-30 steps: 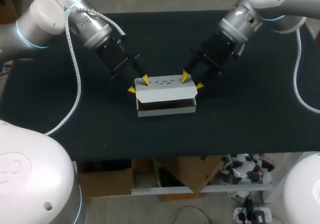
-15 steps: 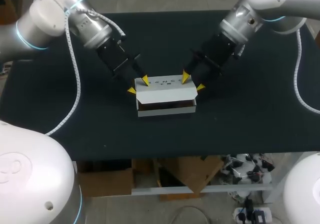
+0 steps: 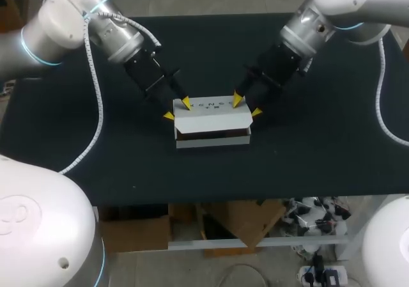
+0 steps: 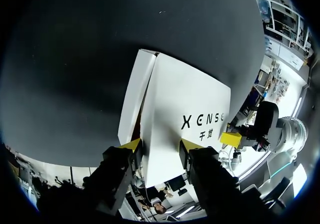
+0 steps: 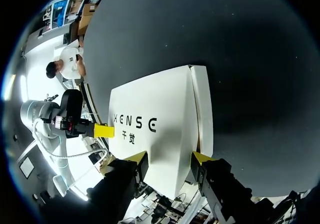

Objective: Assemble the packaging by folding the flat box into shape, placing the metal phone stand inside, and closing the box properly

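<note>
Head view, one box (image 3: 213, 122), two grippers (image 3: 177, 108) (image 3: 246, 104)

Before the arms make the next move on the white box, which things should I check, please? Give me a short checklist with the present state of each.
1. The white box is folded into shape and stands on the table: ok.
2. The lid is fully closed: not ok; a gap shows along its front edge.
3. The phone stand is inside: cannot tell; the gap shows only something brown.
4. The left gripper and right gripper are at the lid's far corners: ok.
5. Firm hold on the lid: cannot tell.
</note>
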You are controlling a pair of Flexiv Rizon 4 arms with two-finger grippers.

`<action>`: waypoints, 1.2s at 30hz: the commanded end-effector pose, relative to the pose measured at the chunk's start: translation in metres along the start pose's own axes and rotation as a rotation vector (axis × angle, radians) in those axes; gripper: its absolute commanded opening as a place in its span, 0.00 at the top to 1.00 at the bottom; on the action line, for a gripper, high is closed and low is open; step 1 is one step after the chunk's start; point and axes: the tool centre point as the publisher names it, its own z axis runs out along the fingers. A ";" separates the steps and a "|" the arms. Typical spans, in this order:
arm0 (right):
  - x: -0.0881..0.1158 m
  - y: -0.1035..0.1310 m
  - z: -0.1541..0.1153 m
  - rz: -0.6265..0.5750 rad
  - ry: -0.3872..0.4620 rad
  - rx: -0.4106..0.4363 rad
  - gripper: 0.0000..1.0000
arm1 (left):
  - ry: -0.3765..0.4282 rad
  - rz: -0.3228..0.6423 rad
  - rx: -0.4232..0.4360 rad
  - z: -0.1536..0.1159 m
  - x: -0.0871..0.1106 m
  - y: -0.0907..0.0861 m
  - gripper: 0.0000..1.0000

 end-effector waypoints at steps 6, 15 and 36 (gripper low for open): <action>-0.003 0.001 0.004 -0.013 -0.007 -0.016 0.43 | 0.002 0.011 0.027 0.001 -0.002 0.000 0.52; -0.002 0.003 0.005 -0.031 -0.012 -0.012 0.42 | 0.012 0.030 0.049 0.001 -0.005 0.002 0.52; -0.002 0.004 0.008 -0.060 -0.027 -0.012 0.42 | 0.026 0.032 0.128 -0.011 -0.006 -0.001 0.50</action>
